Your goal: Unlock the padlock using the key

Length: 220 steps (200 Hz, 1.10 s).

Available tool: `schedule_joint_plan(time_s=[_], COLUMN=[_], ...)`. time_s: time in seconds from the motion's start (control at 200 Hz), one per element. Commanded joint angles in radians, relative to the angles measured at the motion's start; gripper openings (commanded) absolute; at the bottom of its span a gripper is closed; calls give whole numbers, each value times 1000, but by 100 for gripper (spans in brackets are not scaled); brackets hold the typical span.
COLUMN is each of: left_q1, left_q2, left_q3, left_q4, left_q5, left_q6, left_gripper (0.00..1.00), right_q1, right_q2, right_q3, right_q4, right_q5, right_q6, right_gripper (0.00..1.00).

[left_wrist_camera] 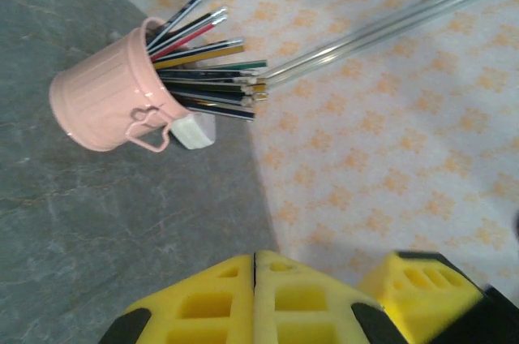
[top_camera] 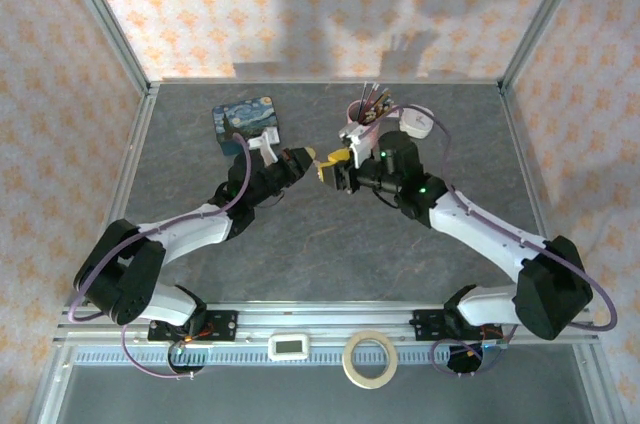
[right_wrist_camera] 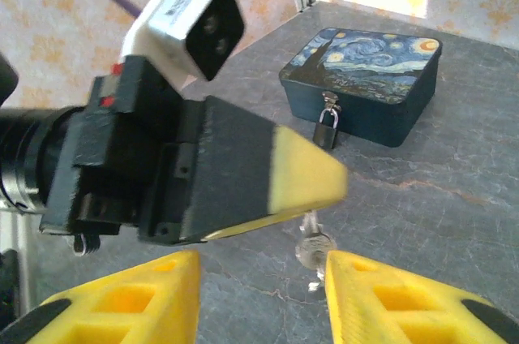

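Left gripper (right_wrist_camera: 320, 183) closed on key (right_wrist_camera: 313, 245), which hangs vertical between the wide-spread fingers of right gripper (right_wrist_camera: 261, 299). Padlock (right_wrist_camera: 326, 129) hangs on tin (right_wrist_camera: 365, 76) front, beyond, nearer left arm.

Closed left end effector (right_wrist_camera: 324, 178) dangling the key (right_wrist_camera: 313, 248), right end effector (right_wrist_camera: 261, 267) spread below, padlock (right_wrist_camera: 326, 131) on blue tin (right_wrist_camera: 369, 76)
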Motion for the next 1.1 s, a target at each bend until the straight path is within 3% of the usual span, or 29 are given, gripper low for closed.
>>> schedule_joint_plan(time_s=[0.0, 0.17, 0.315, 0.48, 0.746, 1.096], left_q1=[-8, -12, -16, -19, -20, -20], left_q2=[-9, -7, -9, -14, -22, -50], left_q3=[30, 33, 31, 21, 4, -6], left_q4=[-62, -70, -76, -67, -33, -27], left_q5=[-18, -15, -13, -14, 13, 29], left_q6=[-11, -23, -34, -50, -86, -113], left_gripper=[0, 0, 0, 0, 0, 0], right_q1=[29, 79, 98, 107, 107, 109], right_q2=[-3, 28, 88, 131, 157, 186], right_q3=[-36, -62, -58, -63, -78, -94], right_q4=[36, 113, 140, 188, 258, 258], right_q5=[156, 253, 263, 276, 343, 340], right_q6=[-116, -212, -246, -249, -235, -233], right_gripper=[43, 40, 36, 34, 23, 30])
